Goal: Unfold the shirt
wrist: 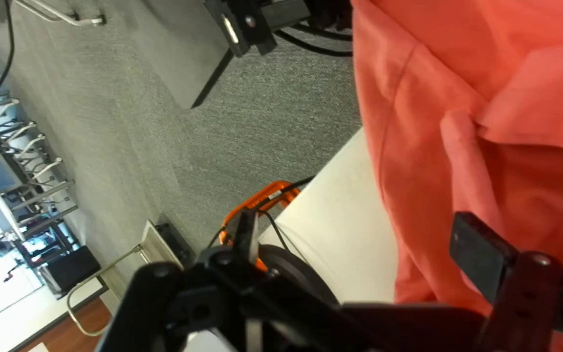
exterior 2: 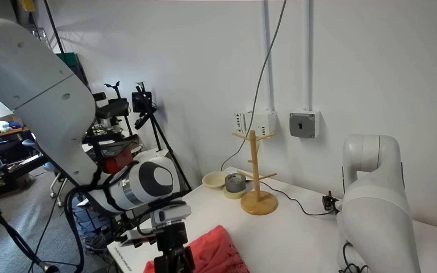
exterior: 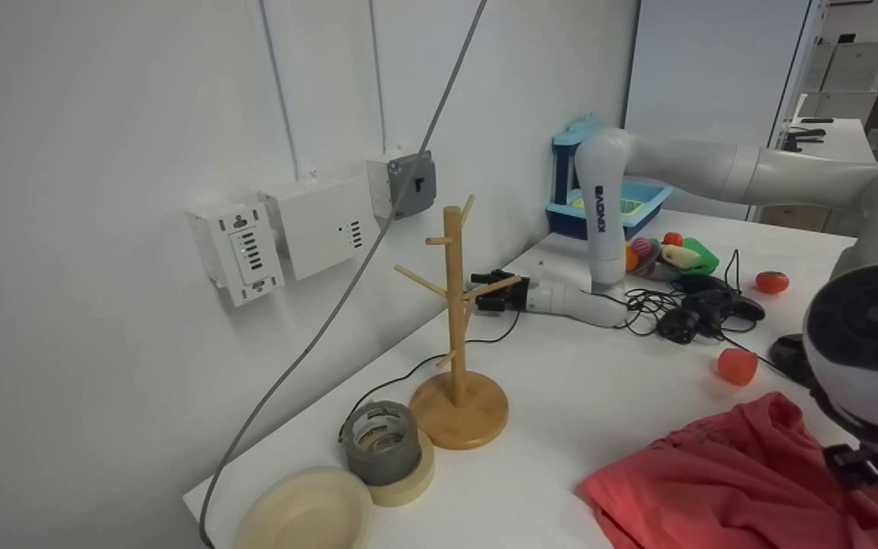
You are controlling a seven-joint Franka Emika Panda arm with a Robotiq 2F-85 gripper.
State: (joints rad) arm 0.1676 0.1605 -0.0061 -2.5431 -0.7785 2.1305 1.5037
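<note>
The salmon-red shirt (exterior: 721, 480) lies wrinkled and bunched on the white table, with faint dark marks near its far edge. It also shows partly behind the gripper in an exterior view (exterior 2: 218, 250). In the wrist view the shirt (wrist: 423, 146) fills the right side, with folds and a seam. My gripper (wrist: 357, 234) is open, its fingers wide apart, with nothing between them. One finger is in front of the shirt and the other is toward the table edge. The gripper shows over the shirt in both exterior views (exterior: 862, 467) (exterior 2: 175, 259). I cannot tell if it touches the cloth.
A wooden mug tree (exterior: 456, 320) stands beyond the shirt, beside tape rolls (exterior: 383, 450) and a cream bowl (exterior: 306, 511). An orange-red cup (exterior: 736, 367) lies near the shirt. Another arm (exterior 2: 378, 197), cables and controllers (exterior: 706, 309) occupy the far side. The table edge (wrist: 325, 171) is close to the gripper.
</note>
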